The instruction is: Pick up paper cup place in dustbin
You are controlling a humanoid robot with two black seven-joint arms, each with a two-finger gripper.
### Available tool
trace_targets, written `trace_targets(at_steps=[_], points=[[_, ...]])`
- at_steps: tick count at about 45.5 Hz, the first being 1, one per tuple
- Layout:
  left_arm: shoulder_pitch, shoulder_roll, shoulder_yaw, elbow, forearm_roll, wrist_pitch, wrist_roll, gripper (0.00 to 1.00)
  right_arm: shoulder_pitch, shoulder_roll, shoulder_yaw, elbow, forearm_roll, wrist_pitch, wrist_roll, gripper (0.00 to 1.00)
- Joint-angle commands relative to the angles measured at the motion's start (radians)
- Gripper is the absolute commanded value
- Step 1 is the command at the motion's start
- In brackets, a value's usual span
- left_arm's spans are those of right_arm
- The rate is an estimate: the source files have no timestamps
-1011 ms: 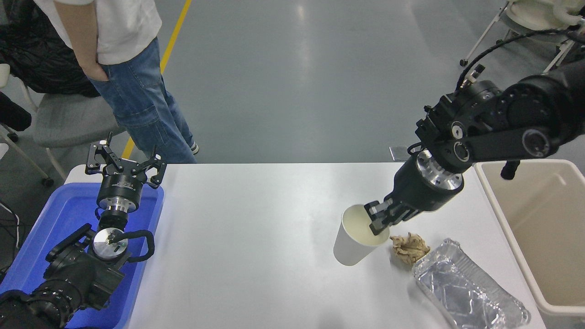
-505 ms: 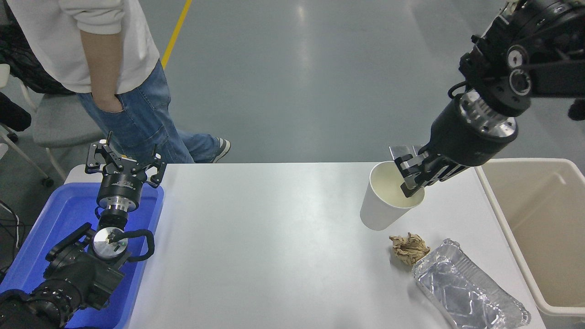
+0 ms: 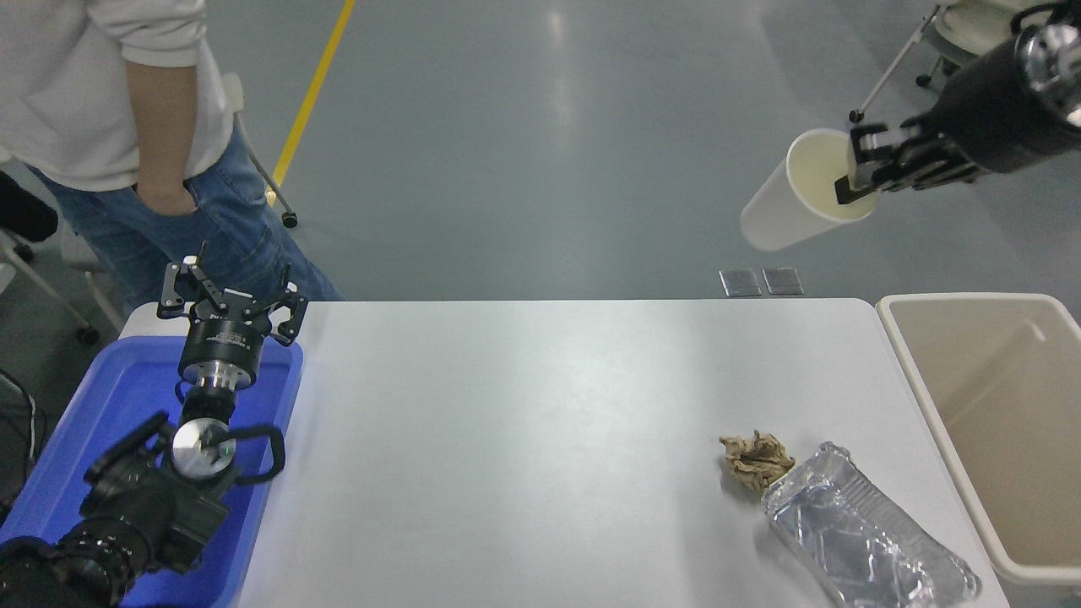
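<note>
Paper cup — in right gripper

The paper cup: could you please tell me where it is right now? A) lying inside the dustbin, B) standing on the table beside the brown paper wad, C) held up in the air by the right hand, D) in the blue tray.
C: the right hand grips the rim of the paper cup, tilted, high above the table.
</note>
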Motion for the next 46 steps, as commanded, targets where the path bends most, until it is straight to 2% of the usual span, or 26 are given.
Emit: trace_targets(at_steps=[1, 14, 22, 28, 37, 46], points=[[0.000, 0.000, 0.001, 0.000, 0.000, 0.000, 0.000, 0.99, -0.165, -0.182, 0.065, -0.151, 0.086, -0.190, -0.001, 0.00], [0.000, 0.000, 0.001, 0.000, 0.000, 0.000, 0.000, 0.99, -0.493, -0.332, 0.352, -0.361, 0.178, -0.326, -0.007, 0.00], [-0.001, 0.000, 0.001, 0.001, 0.000, 0.000, 0.000, 0.99, -0.780, -0.377, 0.623, -0.541, 0.213, -0.394, -0.035, 0.00], [-0.001, 0.000, -0.001, 0.000, 0.000, 0.000, 0.000, 0.99, -0.995, -0.372, 0.826, -0.711, 0.256, -0.426, -0.067, 0.00], [-0.001, 0.000, -0.001, 0.000, 0.000, 0.000, 0.000, 0.99, -1.288, -0.356, 1.113, -0.893, 0.353, -0.455, -0.144, 0.00], [0.000, 0.000, -0.001, 0.000, 0.000, 0.000, 0.000, 0.99, -1.484, -0.244, 1.279, -0.992, 0.429, -0.526, -0.201, 0.00]])
